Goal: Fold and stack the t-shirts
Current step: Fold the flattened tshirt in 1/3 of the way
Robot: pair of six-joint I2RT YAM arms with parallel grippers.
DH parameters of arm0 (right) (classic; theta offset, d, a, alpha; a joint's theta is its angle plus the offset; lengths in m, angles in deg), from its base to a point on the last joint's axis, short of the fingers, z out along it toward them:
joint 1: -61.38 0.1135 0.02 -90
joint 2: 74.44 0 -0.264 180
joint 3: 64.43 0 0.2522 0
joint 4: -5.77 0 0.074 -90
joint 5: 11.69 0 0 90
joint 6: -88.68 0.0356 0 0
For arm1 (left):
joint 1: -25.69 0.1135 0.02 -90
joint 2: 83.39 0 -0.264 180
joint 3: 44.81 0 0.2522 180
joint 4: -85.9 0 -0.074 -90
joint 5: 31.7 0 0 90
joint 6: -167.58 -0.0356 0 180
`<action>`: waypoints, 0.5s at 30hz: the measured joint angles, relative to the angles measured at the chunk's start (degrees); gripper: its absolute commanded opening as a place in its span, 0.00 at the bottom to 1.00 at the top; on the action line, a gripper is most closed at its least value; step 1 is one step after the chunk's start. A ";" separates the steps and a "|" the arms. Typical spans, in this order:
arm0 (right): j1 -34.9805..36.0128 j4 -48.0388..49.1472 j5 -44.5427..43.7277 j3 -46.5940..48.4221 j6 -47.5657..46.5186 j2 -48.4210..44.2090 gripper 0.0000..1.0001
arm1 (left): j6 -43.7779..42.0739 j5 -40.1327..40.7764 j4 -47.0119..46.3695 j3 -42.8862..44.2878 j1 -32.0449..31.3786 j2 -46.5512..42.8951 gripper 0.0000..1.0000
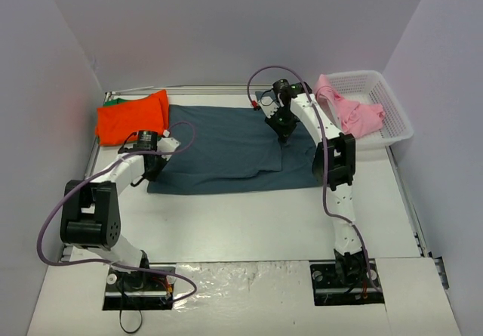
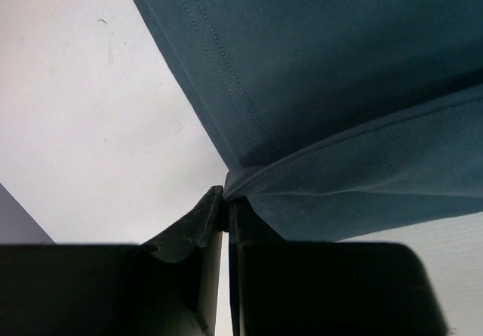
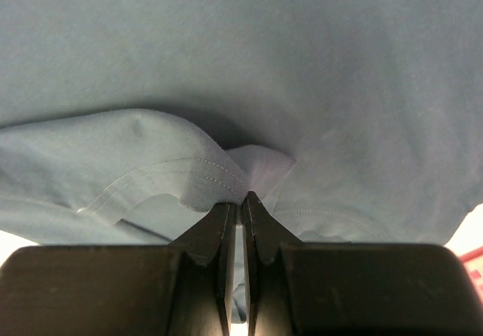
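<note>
Slate-blue t-shirt (image 1: 226,149) lies spread on the bench (image 1: 249,230); we clamp our left pincer (image 2: 226,198) and right pincer (image 3: 241,200) tight on its edges.

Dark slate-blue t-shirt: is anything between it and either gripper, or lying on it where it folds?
Nothing visible. The left gripper pinches the dark slate-blue cloth t-shirt at its left edge, and the right gripper pinches a fold in its right part. Nothing else lies on it.

slate-blue t-shirt (image 1: 226,143): matt cloth | basket (image 1: 398,117): white plastic lattice
</note>
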 measured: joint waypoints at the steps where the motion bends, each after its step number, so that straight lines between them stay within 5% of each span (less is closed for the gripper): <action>1: 0.00 0.04 -0.17 0.20 0.04 0.48 0.00 | 0.04 0.37 -0.20 0.00 0.00 0.50 0.02; 8: -0.02 0.28 -0.42 0.24 0.24 1.84 0.00 | 1.01 2.34 -0.90 0.00 0.00 2.05 0.04; 11: -0.02 0.52 -0.63 0.70 0.68 1.88 0.09 | 1.25 3.17 -1.11 0.15 0.00 2.23 0.21; 12: -0.07 0.63 -0.81 0.90 0.74 1.90 0.16 | 1.33 3.50 -1.14 0.26 0.00 2.34 0.36; 15: -0.07 1.40 -1.11 1.22 1.14 1.90 0.25 | 1.57 4.44 -1.16 0.44 0.02 2.45 0.49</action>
